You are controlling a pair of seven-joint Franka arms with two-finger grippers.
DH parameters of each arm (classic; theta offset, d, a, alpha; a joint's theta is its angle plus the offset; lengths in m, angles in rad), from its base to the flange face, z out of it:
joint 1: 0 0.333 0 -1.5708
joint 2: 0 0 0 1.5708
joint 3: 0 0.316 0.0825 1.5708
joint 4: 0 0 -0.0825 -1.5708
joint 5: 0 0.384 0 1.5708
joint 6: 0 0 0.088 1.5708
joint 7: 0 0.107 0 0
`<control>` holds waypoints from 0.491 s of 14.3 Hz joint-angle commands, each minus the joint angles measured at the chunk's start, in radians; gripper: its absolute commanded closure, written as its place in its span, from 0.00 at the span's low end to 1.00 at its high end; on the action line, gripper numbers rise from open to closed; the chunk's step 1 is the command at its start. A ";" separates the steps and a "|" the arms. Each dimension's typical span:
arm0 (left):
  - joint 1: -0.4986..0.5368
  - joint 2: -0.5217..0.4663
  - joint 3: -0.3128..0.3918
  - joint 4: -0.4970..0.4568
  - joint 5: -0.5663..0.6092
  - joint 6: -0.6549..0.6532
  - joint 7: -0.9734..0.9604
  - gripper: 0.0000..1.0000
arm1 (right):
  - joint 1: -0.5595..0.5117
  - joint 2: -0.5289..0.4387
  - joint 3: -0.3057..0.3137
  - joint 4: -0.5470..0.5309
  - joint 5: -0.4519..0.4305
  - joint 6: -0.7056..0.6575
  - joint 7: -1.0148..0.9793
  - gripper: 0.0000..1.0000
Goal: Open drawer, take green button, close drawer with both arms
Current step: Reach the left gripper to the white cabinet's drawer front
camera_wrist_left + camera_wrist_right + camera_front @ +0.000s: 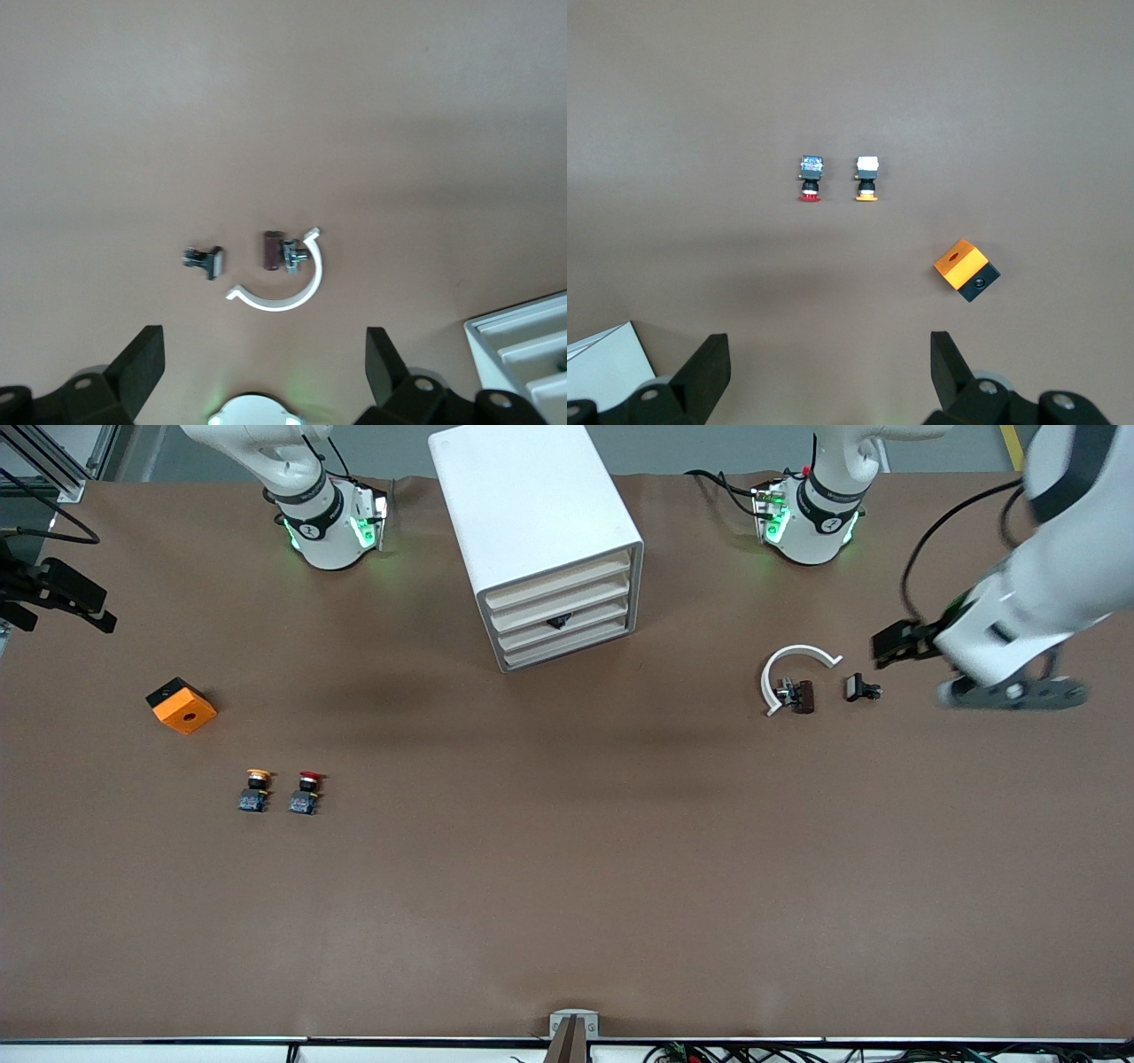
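I note an orange-and-black square box on the brown counter. Nearer the front camera stand a yellow-capped button and a red-capped button, side by side. Toward my left arm's end lie a white curved clip and a small black part.

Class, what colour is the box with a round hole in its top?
Orange, with black on its far side: the box, clearest in the front view.
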State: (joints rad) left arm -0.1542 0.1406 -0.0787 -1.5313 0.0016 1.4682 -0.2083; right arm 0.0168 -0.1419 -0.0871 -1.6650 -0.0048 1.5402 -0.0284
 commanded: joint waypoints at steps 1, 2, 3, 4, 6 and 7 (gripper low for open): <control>-0.063 0.085 -0.001 0.028 -0.035 0.043 -0.129 0.00 | 0.008 -0.005 -0.002 0.024 -0.017 -0.012 0.002 0.00; -0.082 0.114 -0.003 0.028 -0.044 0.052 -0.173 0.00 | 0.008 -0.004 -0.002 0.025 -0.015 -0.017 0.005 0.00; -0.100 0.141 -0.003 0.028 -0.066 0.053 -0.218 0.00 | 0.006 -0.002 -0.002 0.027 -0.015 -0.015 0.007 0.00; -0.113 0.167 -0.003 0.028 -0.096 0.058 -0.261 0.00 | 0.000 0.002 -0.003 0.028 -0.015 -0.015 0.013 0.00; -0.133 0.212 -0.003 0.023 -0.144 0.061 -0.341 0.00 | -0.011 0.007 -0.011 0.031 -0.003 -0.014 0.007 0.00; -0.143 0.233 -0.003 0.025 -0.169 0.061 -0.382 0.00 | -0.011 0.022 -0.011 0.031 -0.003 -0.008 0.012 0.00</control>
State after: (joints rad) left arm -0.2835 0.3351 -0.0856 -1.5272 -0.1244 1.5332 -0.5245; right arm 0.0138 -0.1403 -0.0958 -1.6511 -0.0049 1.5379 -0.0278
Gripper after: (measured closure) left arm 0.000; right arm 0.000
